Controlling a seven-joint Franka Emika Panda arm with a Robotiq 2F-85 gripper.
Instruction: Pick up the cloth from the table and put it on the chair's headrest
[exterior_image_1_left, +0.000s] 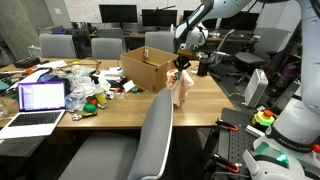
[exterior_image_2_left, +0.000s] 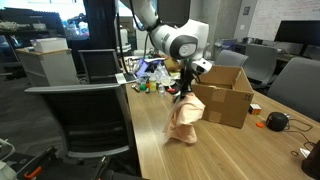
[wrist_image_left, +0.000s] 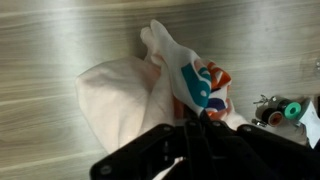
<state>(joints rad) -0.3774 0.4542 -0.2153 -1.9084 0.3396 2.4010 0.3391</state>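
Observation:
The cream cloth (exterior_image_1_left: 183, 88) with orange and teal patches hangs from my gripper (exterior_image_1_left: 183, 65) above the wooden table (exterior_image_1_left: 120, 108), its lower end near or on the tabletop. In an exterior view the cloth (exterior_image_2_left: 184, 120) drapes below the gripper (exterior_image_2_left: 186, 88) beside the cardboard box. In the wrist view the gripper (wrist_image_left: 196, 122) is shut on the cloth (wrist_image_left: 150, 90), pinching it at a printed patch. The large grey chair's headrest (exterior_image_1_left: 160, 100) stands at the table's near edge, also seen in an exterior view (exterior_image_2_left: 85, 87); the cloth is apart from it.
An open cardboard box (exterior_image_1_left: 148, 68) sits just behind the cloth, also in an exterior view (exterior_image_2_left: 225, 95). A laptop (exterior_image_1_left: 38, 103) and colourful clutter (exterior_image_1_left: 85, 88) lie on the table. Smaller office chairs (exterior_image_1_left: 105, 47) stand behind. A small black device (exterior_image_2_left: 276, 121) lies past the box.

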